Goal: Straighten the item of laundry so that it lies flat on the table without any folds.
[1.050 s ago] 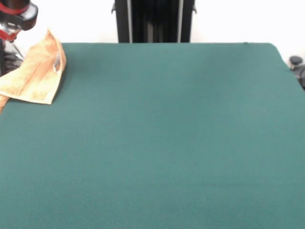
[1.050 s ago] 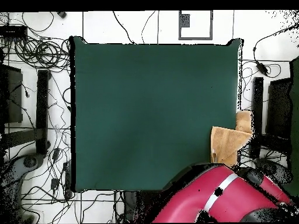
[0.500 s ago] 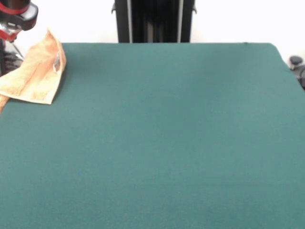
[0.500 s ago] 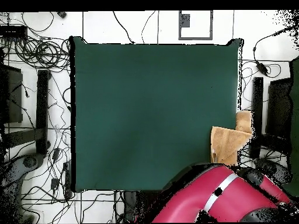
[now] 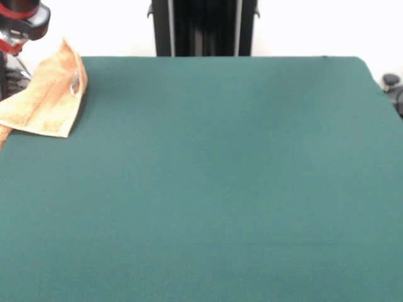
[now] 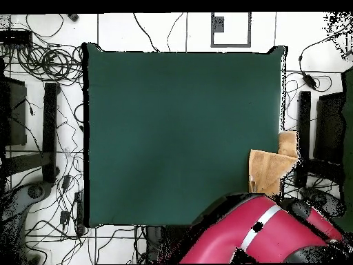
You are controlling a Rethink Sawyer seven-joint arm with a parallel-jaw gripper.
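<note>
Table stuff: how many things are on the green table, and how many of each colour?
Tan towel, folded, hanging partly over the table's edge: 1
Total: 1

- The arm (image 6: 265,231) is big and round, like a fat tube. It is red, almost pink from above.
- A pale grey band (image 6: 260,222) runs across the red part.
- A small black ragged mark (image 6: 258,226) sits on that band.
- The ends of the red part are black and rounded.
- In the front view, a black round piece (image 5: 22,17) shows in the top corner, with a thin red ring around it.
- Under it hangs a small red bit (image 5: 9,45) with pale metal.
- A tall black post (image 5: 203,27) has straight lines running up it.
</note>
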